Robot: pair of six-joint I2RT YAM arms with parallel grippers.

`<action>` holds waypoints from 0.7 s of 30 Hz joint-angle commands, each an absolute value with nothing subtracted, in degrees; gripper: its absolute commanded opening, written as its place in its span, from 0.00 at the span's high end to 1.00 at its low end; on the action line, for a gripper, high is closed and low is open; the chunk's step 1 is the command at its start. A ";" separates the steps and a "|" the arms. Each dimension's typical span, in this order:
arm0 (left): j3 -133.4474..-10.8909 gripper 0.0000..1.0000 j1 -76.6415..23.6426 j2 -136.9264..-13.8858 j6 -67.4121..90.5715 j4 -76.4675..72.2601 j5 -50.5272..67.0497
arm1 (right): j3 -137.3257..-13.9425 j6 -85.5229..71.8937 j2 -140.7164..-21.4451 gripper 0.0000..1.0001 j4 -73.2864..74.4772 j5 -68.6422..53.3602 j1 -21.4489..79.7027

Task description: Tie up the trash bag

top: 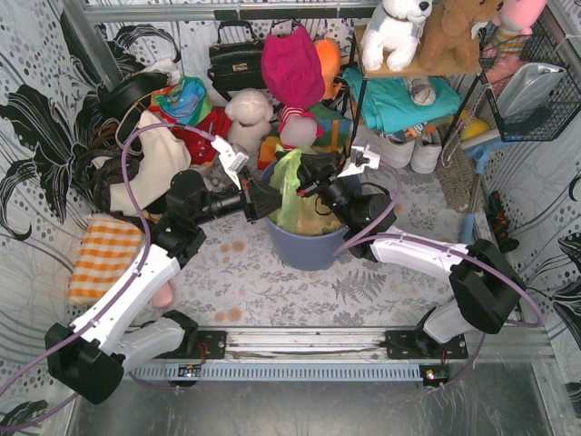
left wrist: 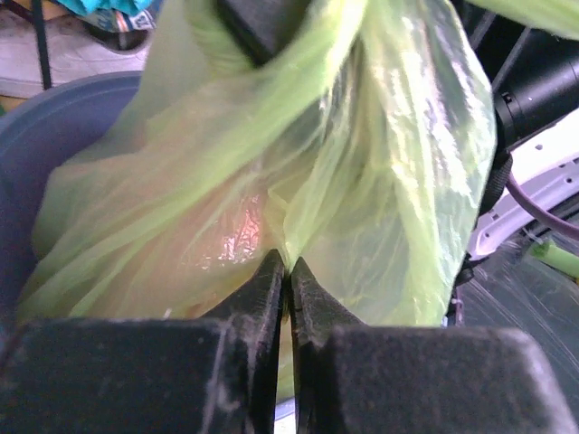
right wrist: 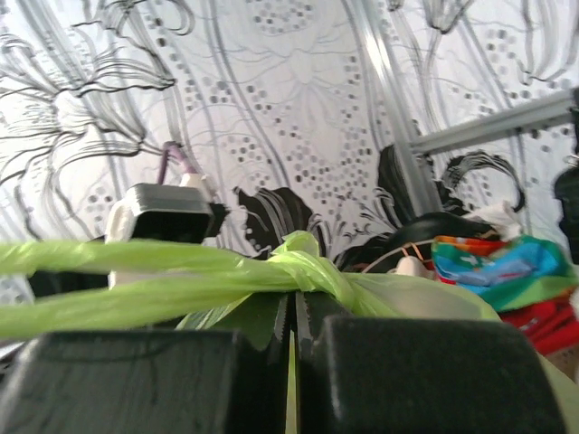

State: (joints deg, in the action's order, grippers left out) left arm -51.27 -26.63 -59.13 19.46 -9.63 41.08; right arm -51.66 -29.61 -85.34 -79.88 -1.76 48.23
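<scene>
Standing in the one round blue-grey plastic bin [top: 304,250] at the middle of the floral-patterned table [top: 272,286] is the single trash bag [top: 292,195], a thin, translucent light-green plastic bag whose gathered top rises above the bin's rim. Two arms reach in on it, one from each side, so that two grippers meet at the bag.

The left gripper [left wrist: 288,262] has its two black fingers drawn to a thin slit, and a pleat of the bag's film is pinched at their tips. From the left wrist, the plastic looks glossy and finely wrinkled, hanging in long folds. A warm brown-orange tone shows through it low down, and the bin's smooth wall curves behind it on the left.

The right gripper [right wrist: 294,303] is closed, with a sliver of green film caught in the seam between its fingers. Just above its tips, two twisted green strands come in from the left and meet in a tight, knot-like bunch. Beyond the bunch the plastic fans out paler and looser.

Around the bin lies soft clutter. One orange-and-white checked cloth [top: 104,259] lies on the table's left edge. One black handbag [top: 236,59] hangs at the back wall beside one magenta fabric piece [top: 290,68]. One white plush toy [top: 395,32] and one brown plush toy [top: 458,32] sit side by side on a wooden shelf. One black wire basket [top: 531,86] hangs at the right wall.
</scene>
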 commanded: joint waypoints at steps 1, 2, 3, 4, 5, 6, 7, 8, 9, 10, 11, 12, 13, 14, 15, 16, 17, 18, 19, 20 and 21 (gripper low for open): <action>-54.33 0.83 -26.89 -56.27 16.63 -6.80 36.26 | -53.13 -30.23 -86.26 1.00 -90.23 -12.00 48.16; -54.80 0.79 -26.89 -55.77 16.27 -6.11 35.40 | -53.05 -29.70 -86.37 1.00 -90.58 -12.56 48.16; -55.18 0.75 -26.88 -55.07 16.05 -5.51 34.74 | -52.85 -29.17 -86.40 1.00 -90.97 -12.57 48.16; -55.53 0.70 -26.89 -54.43 15.92 -5.01 33.94 | -52.52 -28.60 -86.47 1.00 -91.53 -12.41 48.19; -56.10 0.65 -26.89 -53.55 15.65 -4.36 32.84 | -52.27 -28.10 -86.53 1.00 -92.01 -12.30 48.17; -56.32 0.63 -26.85 -52.73 15.49 -3.79 31.81 | -52.07 -27.67 -86.61 1.00 -92.49 -12.30 48.16; -56.74 0.62 -26.89 -51.84 15.33 -3.26 30.93 | -51.96 -27.42 -86.70 1.00 -92.66 -12.43 48.16; -57.01 0.61 -26.87 -50.91 15.20 -2.96 29.97 | -51.88 -27.26 -86.85 1.00 -92.95 -12.70 48.16; -57.13 0.61 -26.89 -49.95 15.27 -2.95 29.03 | -51.79 -27.10 -86.99 1.00 -93.36 -13.07 48.16; -57.25 0.61 -26.89 -49.06 15.40 -3.10 28.00 | -51.70 -27.07 -87.15 1.00 -93.84 -13.17 48.16; -57.28 0.61 -26.86 -48.11 15.76 -3.65 26.24 | -51.68 -27.02 -87.37 1.00 -94.24 -13.23 48.16; -57.21 0.61 -26.85 -47.29 16.55 -4.29 24.16 | -51.65 -26.99 -87.56 1.00 -95.01 -13.45 48.16; -57.26 0.59 -26.89 -46.62 17.45 -4.99 21.77 | -51.48 -26.85 -87.73 1.00 -95.57 -13.74 48.19; -57.73 0.57 -26.87 -46.46 18.50 -5.47 19.53 | -51.50 -26.66 -87.84 1.00 -96.16 -13.95 48.17; -58.50 0.56 -26.92 -46.65 19.43 -5.61 17.67 | -51.46 -26.15 -87.96 1.00 -96.28 -14.16 48.16; -59.45 0.55 -26.87 -47.36 20.58 -5.58 16.23 | -51.49 -25.68 -88.05 1.00 -96.25 -14.41 48.16; -60.58 0.54 -26.89 -48.28 21.88 -5.44 15.12 | -51.41 -25.33 -88.13 1.00 -96.19 -14.49 48.16; -61.91 0.53 -26.87 -49.35 23.53 -5.24 14.35 | -51.39 -25.19 -88.20 1.00 -96.20 -14.39 48.16; -63.30 0.53 -26.89 -50.49 25.19 -4.60 13.82 | -51.40 -25.12 -88.28 1.00 -96.17 -14.15 48.16; -64.60 0.53 -26.85 -51.67 26.88 -3.79 13.40 | -51.43 -24.88 -88.32 1.00 -96.15 -14.07 48.21; -65.89 0.53 -26.89 -52.71 29.00 -3.03 12.84 | -51.37 -24.60 -88.36 1.00 -96.21 -14.25 48.17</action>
State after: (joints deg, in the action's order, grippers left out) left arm -61.08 -26.63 -49.17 21.65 -2.96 18.74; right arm -51.59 -26.06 -88.16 -89.65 -12.91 48.23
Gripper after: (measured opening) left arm 0.464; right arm 0.003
